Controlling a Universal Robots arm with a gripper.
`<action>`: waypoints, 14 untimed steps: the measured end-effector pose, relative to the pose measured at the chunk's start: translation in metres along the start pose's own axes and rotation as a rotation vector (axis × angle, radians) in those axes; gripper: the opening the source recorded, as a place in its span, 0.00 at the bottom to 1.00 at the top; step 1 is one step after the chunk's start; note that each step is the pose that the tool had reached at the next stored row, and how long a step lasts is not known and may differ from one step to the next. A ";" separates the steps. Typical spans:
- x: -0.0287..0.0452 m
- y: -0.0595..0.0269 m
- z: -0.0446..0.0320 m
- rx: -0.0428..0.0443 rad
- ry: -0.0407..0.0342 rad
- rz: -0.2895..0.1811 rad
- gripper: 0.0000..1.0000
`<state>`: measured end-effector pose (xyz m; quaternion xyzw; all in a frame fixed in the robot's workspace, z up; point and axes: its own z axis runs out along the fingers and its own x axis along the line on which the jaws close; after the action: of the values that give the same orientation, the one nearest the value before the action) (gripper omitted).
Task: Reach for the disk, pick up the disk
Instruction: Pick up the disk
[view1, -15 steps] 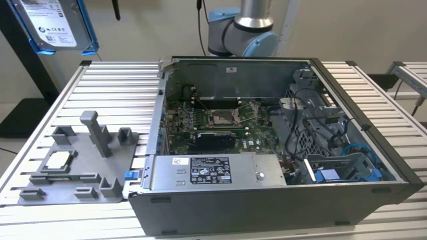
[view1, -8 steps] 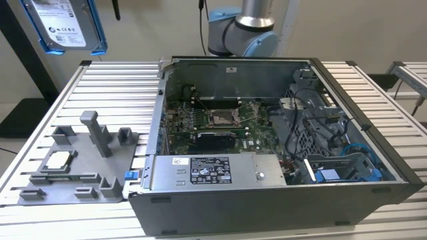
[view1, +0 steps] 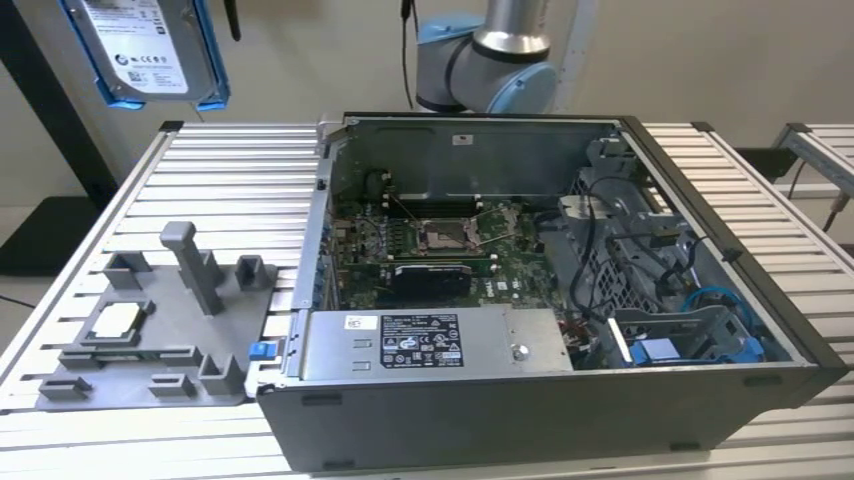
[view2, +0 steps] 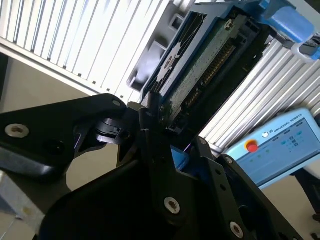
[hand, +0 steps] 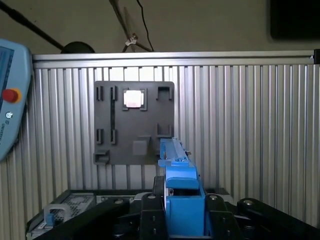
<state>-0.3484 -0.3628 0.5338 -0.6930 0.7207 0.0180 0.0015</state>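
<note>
Robot arm (view1: 487, 60) at the far edge of the slatted bench (view1: 227, 160). The black fingers (hand: 151, 220) are closed on the disk (view1: 144, 50), gripping its blue frame on both sides. In the exterior view the disk hangs clear of the bench surface, above the far corner at the exterior view's left, label facing the camera. The open computer case (view1: 534, 410) occupies the bench's middle. Beside it, towards the near corner at the exterior view's left, the grey fixture plate (view1: 160, 310) carries a small square chip (view1: 114, 320).
</note>
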 end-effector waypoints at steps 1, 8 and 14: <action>-0.0001 -0.0020 -0.0001 -0.0001 0.0000 0.000 0.00; -0.0006 -0.0157 -0.0004 -0.0003 0.0001 0.000 0.00; -0.0012 -0.0306 -0.0008 -0.0009 0.0001 0.000 0.00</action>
<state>-0.3178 -0.3628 0.5339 -0.6931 0.7206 0.0182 0.0011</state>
